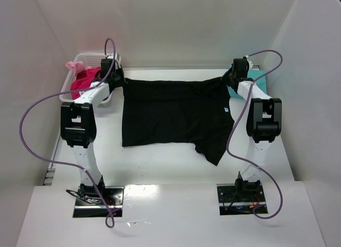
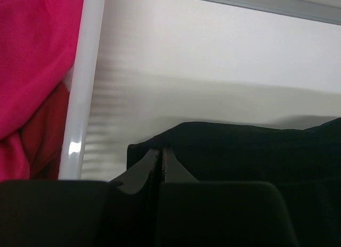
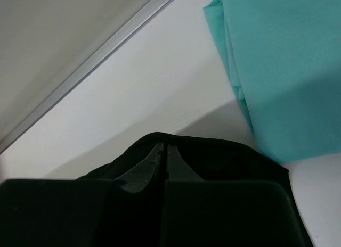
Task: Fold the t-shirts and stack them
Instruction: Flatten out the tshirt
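Evidently spreading comes first: the left hand [image 2: 162, 152] and right hand [image 3: 164, 148] each pinch shut on a far corner of the black t-shirt [image 1: 170, 114], flat on the desk [image 1: 160, 164]; next, fold it over evenly.

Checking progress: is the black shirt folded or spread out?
Spread: the black shirt lies open, left pincer and right pincer shut on its far corners.

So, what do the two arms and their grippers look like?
The left arm and right arm have white links and boxy black joint housings, on shiny metal base plates. A purple cable loops along each. The left gripper and right gripper have dark, tapered fingers with paler inner edges. No markings are readable.
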Available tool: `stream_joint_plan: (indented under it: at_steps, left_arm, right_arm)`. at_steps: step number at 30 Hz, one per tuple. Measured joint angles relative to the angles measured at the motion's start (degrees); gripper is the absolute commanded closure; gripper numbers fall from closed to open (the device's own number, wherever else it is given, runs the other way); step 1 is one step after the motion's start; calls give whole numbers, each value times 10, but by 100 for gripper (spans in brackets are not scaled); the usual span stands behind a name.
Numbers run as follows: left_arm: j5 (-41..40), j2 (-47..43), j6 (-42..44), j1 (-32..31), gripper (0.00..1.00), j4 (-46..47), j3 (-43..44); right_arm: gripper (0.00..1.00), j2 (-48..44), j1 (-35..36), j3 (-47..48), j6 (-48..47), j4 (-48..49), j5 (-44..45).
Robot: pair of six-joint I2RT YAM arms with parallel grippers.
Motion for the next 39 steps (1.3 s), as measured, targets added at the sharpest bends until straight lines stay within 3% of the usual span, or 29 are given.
stream_joint_plan:
  at_steps: [14, 39]
  left_arm:
    - [-1, 98, 0, 0, 100, 10, 97]
    - [-1, 183, -3, 0, 100, 31, 177]
  right_arm:
    - [100, 57, -2, 59, -7, -3, -15]
    - [98, 154, -16, 151, -30, -5, -47]
